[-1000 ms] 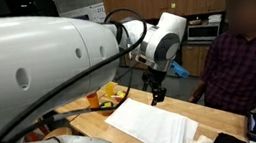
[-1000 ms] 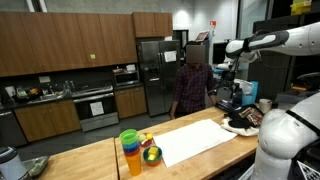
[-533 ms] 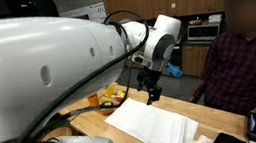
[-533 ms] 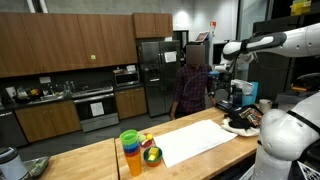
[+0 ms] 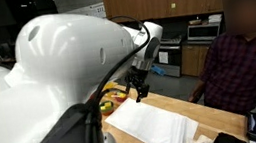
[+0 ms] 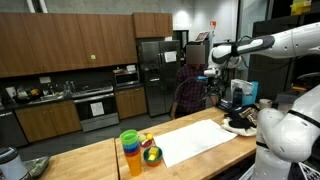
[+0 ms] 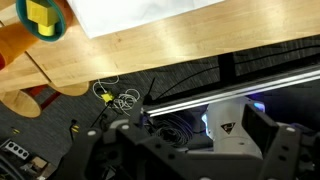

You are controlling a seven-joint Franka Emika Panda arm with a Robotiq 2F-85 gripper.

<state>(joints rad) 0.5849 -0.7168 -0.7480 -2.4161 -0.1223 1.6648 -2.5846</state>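
White cloth [image 5: 158, 126] lies flat on wood bench [image 5: 214, 105]. Over its far corner the hand [image 5: 138, 88] hangs wide open w/ nothing in it, not touching. Stacked cups [image 6: 131, 150] near cloth's end; person [image 5: 241, 50] behind bench.

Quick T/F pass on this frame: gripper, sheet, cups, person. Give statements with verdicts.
1. The gripper is open and holds nothing. True.
2. A white sheet lies on the wooden table. True.
3. The stacked cups stand on the white sheet. False: they stand on bare wood beside it.
4. The gripper presses on the table. False: it hangs in the air above it.
5. A person stands behind the table. True.
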